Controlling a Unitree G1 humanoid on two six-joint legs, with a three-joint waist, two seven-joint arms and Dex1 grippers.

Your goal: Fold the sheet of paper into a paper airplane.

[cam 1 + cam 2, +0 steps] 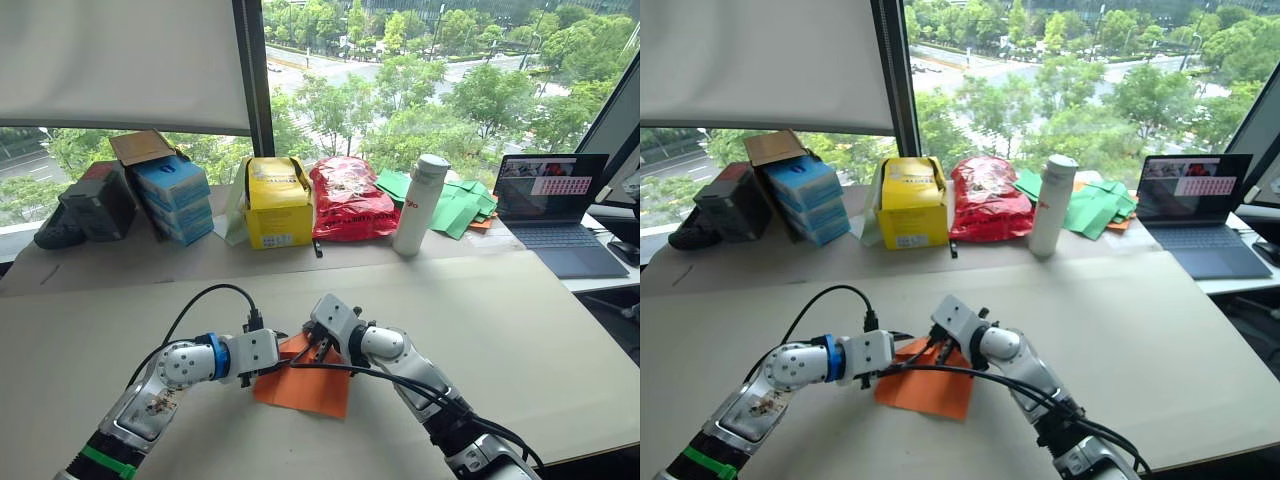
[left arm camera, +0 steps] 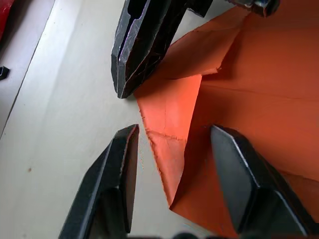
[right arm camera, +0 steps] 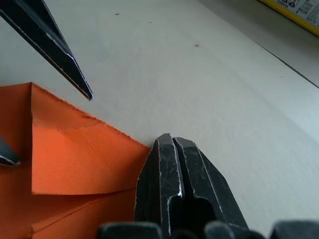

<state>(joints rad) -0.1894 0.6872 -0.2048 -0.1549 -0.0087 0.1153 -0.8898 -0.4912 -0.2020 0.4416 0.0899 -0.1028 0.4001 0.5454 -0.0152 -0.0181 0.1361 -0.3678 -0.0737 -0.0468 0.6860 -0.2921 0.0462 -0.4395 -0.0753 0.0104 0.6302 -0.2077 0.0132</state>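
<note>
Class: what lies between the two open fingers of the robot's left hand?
A folded corner flap of the orange sheet of paper, flat on the table, seen in the left wrist view.

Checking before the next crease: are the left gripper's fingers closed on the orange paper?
No. In the left wrist view the left gripper stands open, its fingers either side of the sheet of paper.

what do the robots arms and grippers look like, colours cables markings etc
Both arms are silver-grey metal with rounded joints. The left arm has a blue ring before the wrist and a green band lower down. Black cables loop over both arms. The left gripper and right gripper each have two black, tapered, scuffed fingers.
</note>
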